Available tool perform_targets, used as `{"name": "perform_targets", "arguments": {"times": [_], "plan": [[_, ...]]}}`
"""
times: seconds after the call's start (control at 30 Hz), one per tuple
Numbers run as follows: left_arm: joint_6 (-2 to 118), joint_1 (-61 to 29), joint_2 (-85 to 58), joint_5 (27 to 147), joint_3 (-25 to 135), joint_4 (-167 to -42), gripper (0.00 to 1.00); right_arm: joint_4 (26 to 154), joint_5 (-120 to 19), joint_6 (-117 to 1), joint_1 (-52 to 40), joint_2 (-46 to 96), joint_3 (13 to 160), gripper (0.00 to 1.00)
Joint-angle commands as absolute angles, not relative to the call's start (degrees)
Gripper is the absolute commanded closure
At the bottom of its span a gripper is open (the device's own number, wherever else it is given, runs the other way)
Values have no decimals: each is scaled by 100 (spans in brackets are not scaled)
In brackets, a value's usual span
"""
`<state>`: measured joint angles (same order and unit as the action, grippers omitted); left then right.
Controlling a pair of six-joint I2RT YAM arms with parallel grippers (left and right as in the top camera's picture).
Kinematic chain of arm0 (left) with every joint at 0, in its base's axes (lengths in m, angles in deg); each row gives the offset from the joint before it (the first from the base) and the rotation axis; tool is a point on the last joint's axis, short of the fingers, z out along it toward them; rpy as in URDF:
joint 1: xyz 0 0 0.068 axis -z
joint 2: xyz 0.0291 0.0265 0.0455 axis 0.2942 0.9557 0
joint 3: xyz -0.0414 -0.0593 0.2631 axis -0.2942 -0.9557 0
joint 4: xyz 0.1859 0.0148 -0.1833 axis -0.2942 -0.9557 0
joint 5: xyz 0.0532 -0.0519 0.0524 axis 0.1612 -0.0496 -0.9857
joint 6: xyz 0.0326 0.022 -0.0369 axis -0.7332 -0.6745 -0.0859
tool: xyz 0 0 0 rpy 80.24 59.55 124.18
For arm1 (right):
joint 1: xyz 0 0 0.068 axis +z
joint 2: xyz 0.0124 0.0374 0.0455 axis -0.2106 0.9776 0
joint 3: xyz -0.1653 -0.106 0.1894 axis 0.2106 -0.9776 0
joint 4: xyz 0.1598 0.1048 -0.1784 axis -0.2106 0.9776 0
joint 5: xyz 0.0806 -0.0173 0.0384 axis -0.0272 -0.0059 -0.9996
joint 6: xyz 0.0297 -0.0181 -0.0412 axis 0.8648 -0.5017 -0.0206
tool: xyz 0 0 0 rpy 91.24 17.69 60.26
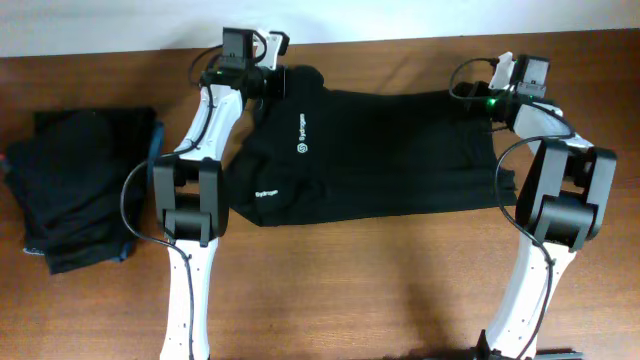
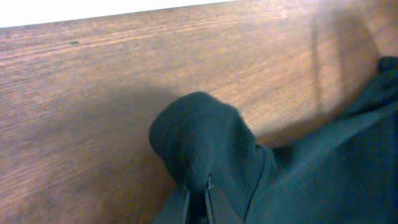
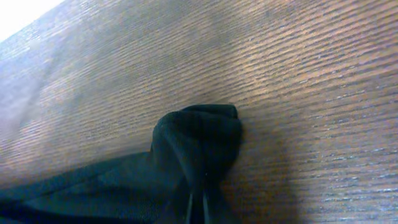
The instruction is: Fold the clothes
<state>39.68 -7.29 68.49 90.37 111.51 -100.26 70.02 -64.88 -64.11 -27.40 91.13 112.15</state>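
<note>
A black shirt (image 1: 380,150) with a small white logo (image 1: 301,147) lies spread flat across the middle of the table. My left gripper (image 1: 272,80) is at its far left corner, shut on a pinched bunch of the black fabric (image 2: 199,137). At the far right corner my right gripper (image 1: 487,100) is likewise shut on a bunch of fabric (image 3: 199,137). In each wrist view the cloth bulges up past the closed fingers (image 2: 186,208) (image 3: 188,211).
A dark stack of folded clothes (image 1: 80,190) with a teal-blue edge (image 1: 155,145) rests at the left of the wooden table (image 1: 400,290). Both arm bases stand at the near edge. The table's far edge runs just behind both grippers.
</note>
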Motion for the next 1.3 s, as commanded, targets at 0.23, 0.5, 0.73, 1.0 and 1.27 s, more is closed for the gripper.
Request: {"name": "perform_targets", "arguments": {"times": [0.23, 0.5, 0.73, 1.0, 1.27], "plan": [[3880, -753, 6941, 9196, 11706, -10585, 94, 7042, -6604, -6343, -2768, 8648, 11228, 70], [3880, -753, 6941, 9194, 11706, -10723, 94, 6373, -6558, -6343, -2760, 8663, 11225, 60], [3880, -753, 6941, 9150, 11706, -10723, 94, 6329, -6409, -6341, -2751, 8834, 11225, 59], [3880, -753, 6941, 9148, 11706, -10723, 94, 6222, -6409, -6321, -2639, 9063, 11225, 60], [3882, -753, 6941, 9150, 11706, -10723, 94, 6283, -6409, -6319, -2587, 9087, 11225, 64]]}}
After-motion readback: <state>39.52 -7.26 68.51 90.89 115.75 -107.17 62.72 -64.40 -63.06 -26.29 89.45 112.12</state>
